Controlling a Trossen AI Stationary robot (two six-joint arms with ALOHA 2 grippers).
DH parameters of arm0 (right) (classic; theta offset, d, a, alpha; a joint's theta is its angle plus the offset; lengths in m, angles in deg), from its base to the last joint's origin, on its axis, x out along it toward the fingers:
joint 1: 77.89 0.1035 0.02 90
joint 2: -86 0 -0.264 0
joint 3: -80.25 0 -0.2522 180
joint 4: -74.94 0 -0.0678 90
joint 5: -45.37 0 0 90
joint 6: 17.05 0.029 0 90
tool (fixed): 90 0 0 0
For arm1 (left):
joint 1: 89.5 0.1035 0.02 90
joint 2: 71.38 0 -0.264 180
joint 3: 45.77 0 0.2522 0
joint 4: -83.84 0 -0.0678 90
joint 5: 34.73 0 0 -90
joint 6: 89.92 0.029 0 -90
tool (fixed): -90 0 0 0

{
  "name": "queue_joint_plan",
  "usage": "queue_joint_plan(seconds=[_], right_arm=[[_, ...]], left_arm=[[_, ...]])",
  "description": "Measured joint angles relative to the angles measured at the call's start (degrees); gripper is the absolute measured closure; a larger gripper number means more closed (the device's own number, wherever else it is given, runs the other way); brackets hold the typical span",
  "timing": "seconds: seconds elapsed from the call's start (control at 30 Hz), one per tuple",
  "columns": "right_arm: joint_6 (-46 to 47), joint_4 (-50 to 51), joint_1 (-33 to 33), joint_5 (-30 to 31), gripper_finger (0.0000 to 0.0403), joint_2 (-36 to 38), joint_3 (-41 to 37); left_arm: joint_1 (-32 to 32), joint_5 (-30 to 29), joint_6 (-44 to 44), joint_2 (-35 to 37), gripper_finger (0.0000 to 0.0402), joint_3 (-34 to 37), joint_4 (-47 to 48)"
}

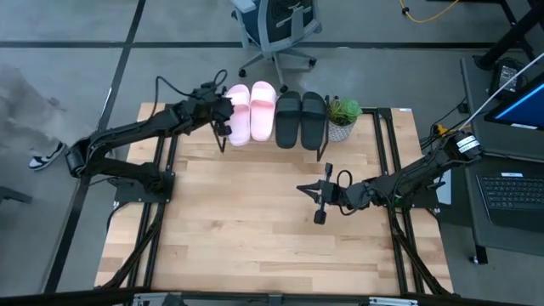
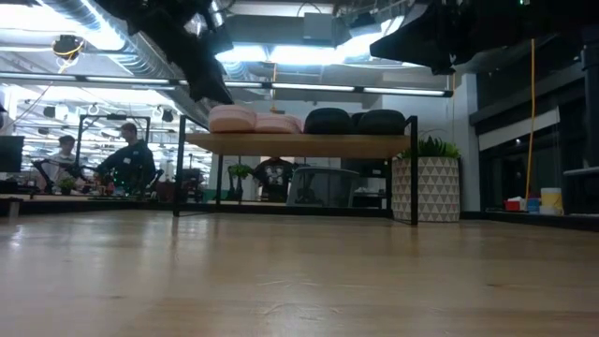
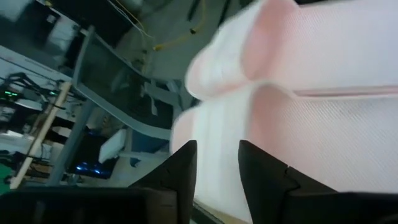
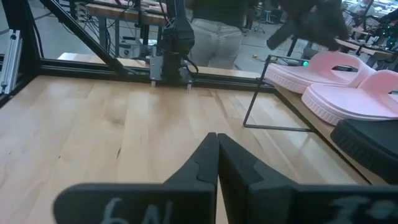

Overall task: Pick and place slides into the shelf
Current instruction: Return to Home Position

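Two pink slides [image 1: 251, 112] and two black slides [image 1: 301, 118] rest side by side, soles down, on the shelf [image 2: 290, 145] at the table's far edge. My left gripper [image 1: 223, 117] is open at the left side of the leftmost pink slide [image 3: 311, 112]. Its fingers stand apart just short of that slide's edge, with nothing gripped between them. My right gripper [image 1: 317, 197] is shut and empty, hovering over the bare tabletop right of centre. Its wrist view shows the pink slides [image 4: 348, 81] and a black slide [image 4: 373, 146] on the shelf.
A potted plant [image 1: 342, 117] stands at the shelf's right end. An office chair [image 1: 276, 34] is beyond the far edge and a laptop [image 1: 514, 191] is off the right side. People sit in the room behind [image 2: 126, 161]. Bare wood [image 1: 246, 221] spreads across the table's middle and near part.
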Motion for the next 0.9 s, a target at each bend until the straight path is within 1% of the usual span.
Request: queue_joint_plan(seconds=[0.13, 0.23, 0.33, 0.53, 0.63, 0.7, 0.8, 0.9], right_arm=[[0.0, 0.1, 0.0, 0.0, 0.0393, 0.0, 0.0], [0.0, 0.3, 0.0, 0.0, 0.0393, 0.0, 0.0], [0.0, 0.3, 0.0, 0.0, 0.0393, 0.0, 0.0], [0.0, 0.2, 0.0, 0.0, 0.0393, 0.0, 0.0], [0.0, -0.3, 0.0, -2.6, 0.0393, 0.0, 0.0], [0.0, -0.7, 0.0, -4.3, 0.0393, 0.0, 0.0], [0.0, -1.5, 0.0, -4.5, 0.0393, 0.0, 0.0], [0.2, -1.7, 0.0, -4.5, 0.0393, 0.0, 0.0]], left_arm=[[-0.9, -0.2, -0.5, 4.1, 0.0284, 0.0, 0.1], [-3.0, -0.1, -1.6, 7.5, 0.0284, 0.0, 0.9], [-5.8, 0.0, -2.4, 11.2, 0.0289, 0.0, 3.8], [-11.4, 0.9, -11.7, 17.8, 0.0305, 0.0, 8.4], [-14.3, 0.9, -17.7, 20.8, 0.0314, 0.0, 9.4], [-16.4, 2.4, -19.8, 23.0, 0.0319, 0.0, 11.0], [-19.7, 7.6, -21.8, 25.8, 0.0325, 0.0, 13.7], [-23.2, 9.8, -24.3, 28.1, 0.0328, 2.6, 13.0]])
